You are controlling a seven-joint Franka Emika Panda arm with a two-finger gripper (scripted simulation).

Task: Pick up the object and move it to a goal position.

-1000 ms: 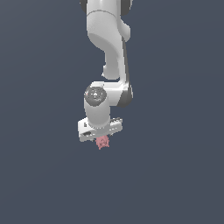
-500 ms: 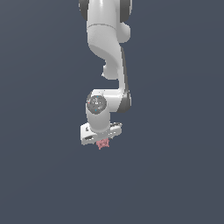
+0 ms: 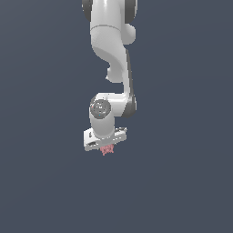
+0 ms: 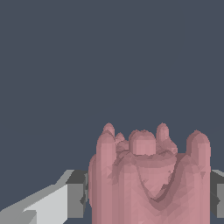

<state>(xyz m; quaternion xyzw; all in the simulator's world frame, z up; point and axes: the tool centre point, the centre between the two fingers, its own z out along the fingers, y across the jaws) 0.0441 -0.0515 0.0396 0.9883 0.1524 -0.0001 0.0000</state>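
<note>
We are seeing the object, a small pink knobbly lump, sitting clamped between the fingers of the gripper and poking out just below the white hand. In the wrist view the object is filling the space between the two fingers, its rounded knobs pointing away from the camera, with a dark pad touching each flank, so we are reading the gripper as closed on it. The white arm is reaching down from the top edge of the exterior view, bending at a round joint just above the hand. Around the object we are finding only a flat, even grey-blue backdrop; we cannot tell floor from wall in it, nor whether the object is touching any surface.
</note>
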